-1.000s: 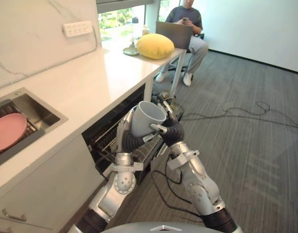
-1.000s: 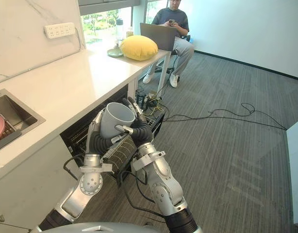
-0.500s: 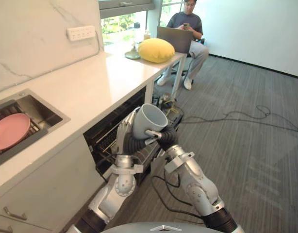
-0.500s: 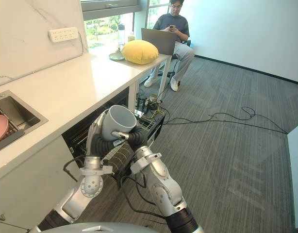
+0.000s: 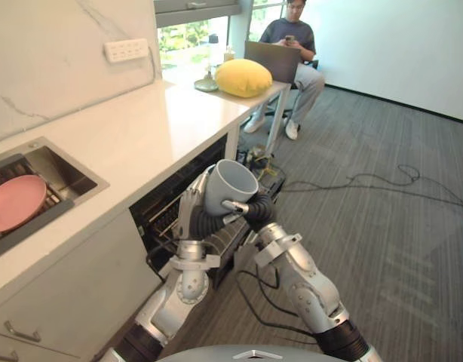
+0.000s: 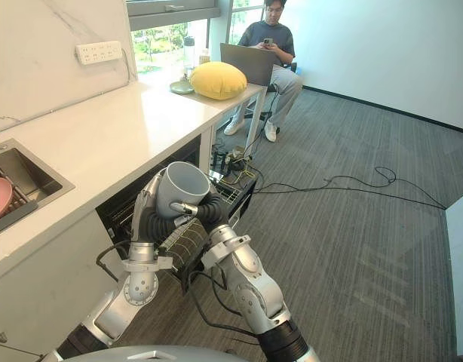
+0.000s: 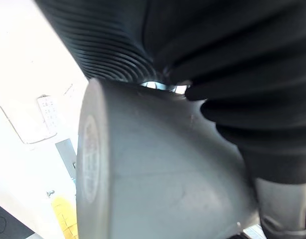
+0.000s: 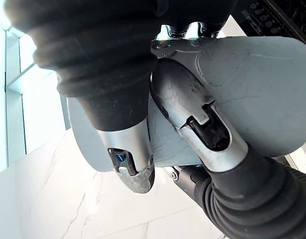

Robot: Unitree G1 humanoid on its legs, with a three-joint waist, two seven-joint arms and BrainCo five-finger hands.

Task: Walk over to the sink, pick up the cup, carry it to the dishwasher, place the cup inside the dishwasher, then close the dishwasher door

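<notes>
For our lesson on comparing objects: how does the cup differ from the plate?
The cup is grey and deep; the plate is pink and flat. The cup is held up, tilted, between the left hand and right hand, in front of the open dishwasher; the plate lies in the sink. Both are round tableware.

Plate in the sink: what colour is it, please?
The plate is pink; the left eye view shows it best.
</notes>
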